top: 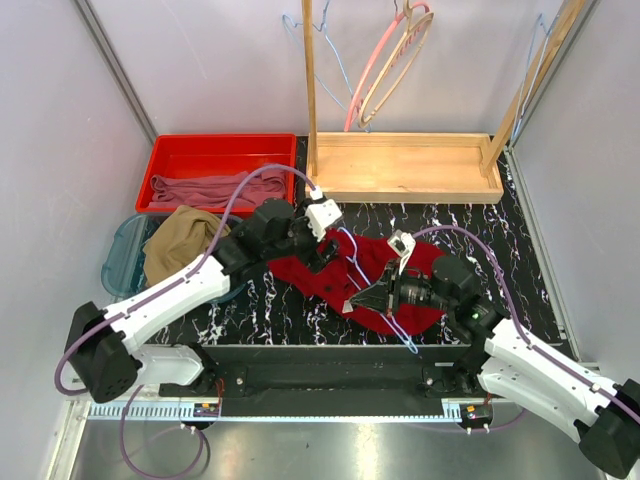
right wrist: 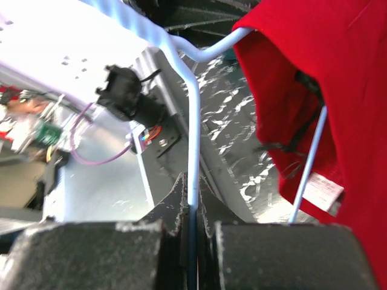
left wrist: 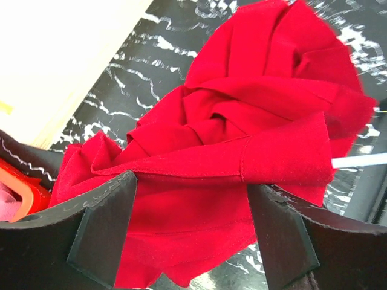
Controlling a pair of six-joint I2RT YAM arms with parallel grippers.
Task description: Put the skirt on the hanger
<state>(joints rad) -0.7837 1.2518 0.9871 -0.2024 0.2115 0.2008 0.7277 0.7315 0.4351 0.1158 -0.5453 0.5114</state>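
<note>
By my reading the task is well under way: the hanger already seems partly inside the skirt; a brown cloth lies crumpled in a pale-blue tub [top: 118, 262], well apart from the left gripper [top: 320, 250] on its outer side, touched by neither arm; a red tray [top: 160, 160] beyond it holds one mauve cloth [top: 200, 188].

The left gripper stands released, jaws spread wide and grasping nothing, over a fold of the red skirt [left wrist: 254, 109] on the bench [top: 500, 230]; that garment lies between the two grippers. The right gripper [top: 360, 298] is clenched on the hanger [right wrist: 193, 121], its wire pinched between the fingers; one limb of the wire seems to run inside the red cloth, though the wrist view is too tight to be sure. What is left: grasp the skirt's free edge and finish fitting it on the hanger.

Counted: one red skirt, one brown cloth, one mauve cloth. On the wooden rack [top: 400, 170] beyond both grippers hang two more light-blue wire hangers [top: 335, 70], one pink hanger [top: 385, 55] and one wooden hanger [top: 400, 60]; five hangers in all.
</note>
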